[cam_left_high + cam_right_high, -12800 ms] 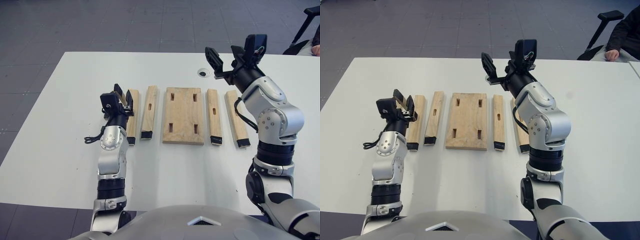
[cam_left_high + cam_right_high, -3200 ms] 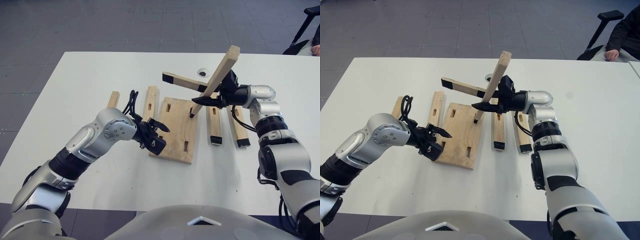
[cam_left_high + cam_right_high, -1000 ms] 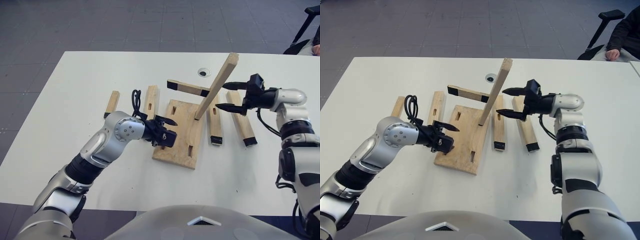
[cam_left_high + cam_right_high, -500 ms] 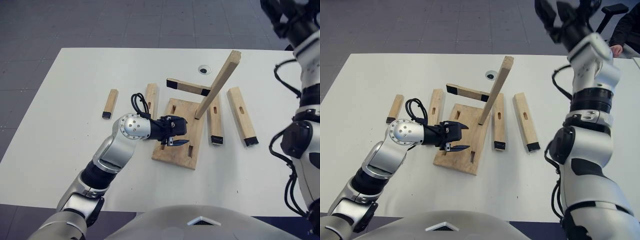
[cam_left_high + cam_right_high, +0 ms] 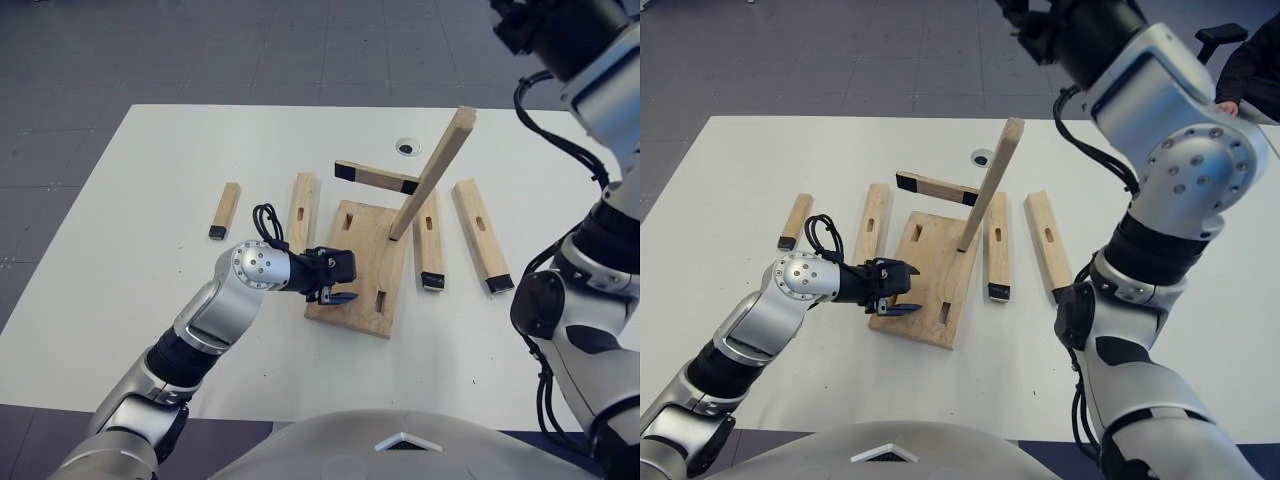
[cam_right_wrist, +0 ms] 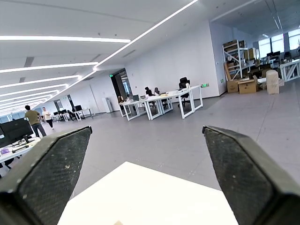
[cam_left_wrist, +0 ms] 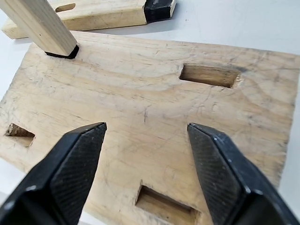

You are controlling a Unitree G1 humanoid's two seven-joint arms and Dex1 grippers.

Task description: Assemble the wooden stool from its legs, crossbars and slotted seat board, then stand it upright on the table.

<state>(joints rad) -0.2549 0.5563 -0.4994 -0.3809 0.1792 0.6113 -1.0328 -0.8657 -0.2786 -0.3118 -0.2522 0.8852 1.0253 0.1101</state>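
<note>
Left gripper (image 7: 146, 126) partly open over slotted seat board (image 7: 140, 75), gripping nothing; right gripper (image 6: 146, 129) raised high, wide open, empty.

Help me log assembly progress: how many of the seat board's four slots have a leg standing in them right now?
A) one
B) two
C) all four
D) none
A: a single leg stands in the far right slot of the seat board. The left wrist view shows the other three slots empty.
</note>
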